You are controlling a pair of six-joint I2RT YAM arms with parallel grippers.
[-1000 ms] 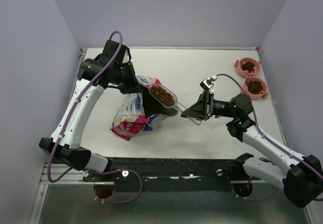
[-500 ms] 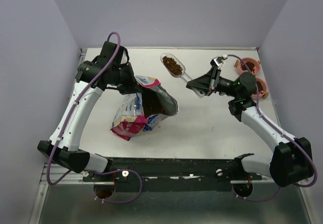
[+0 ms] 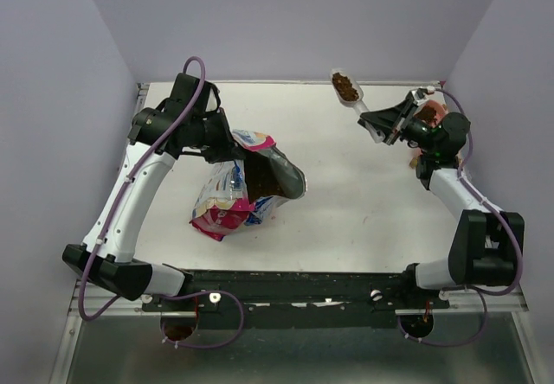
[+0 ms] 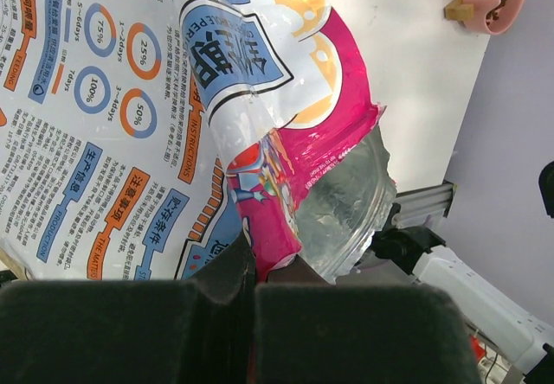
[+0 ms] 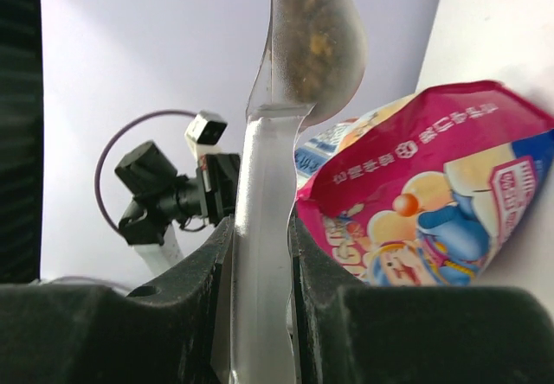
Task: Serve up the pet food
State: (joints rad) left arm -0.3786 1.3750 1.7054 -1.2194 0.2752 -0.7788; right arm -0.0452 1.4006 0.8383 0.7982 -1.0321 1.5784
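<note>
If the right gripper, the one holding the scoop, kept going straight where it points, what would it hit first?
Probably the back wall, past the table's far edge. The right gripper aims its scoop that way; the bag lies off to one side. Depth is hard to judge.

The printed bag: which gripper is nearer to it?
Left. The left gripper has its jaws shut on the top of the bag; the right gripper, holding the scoop, is far off to its right.

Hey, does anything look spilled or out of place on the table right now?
Nothing stands out. No stray pellets show on the table. The pet food sits in the scoop that the right gripper holds aloft, and the left gripper holds the bag open.
</note>
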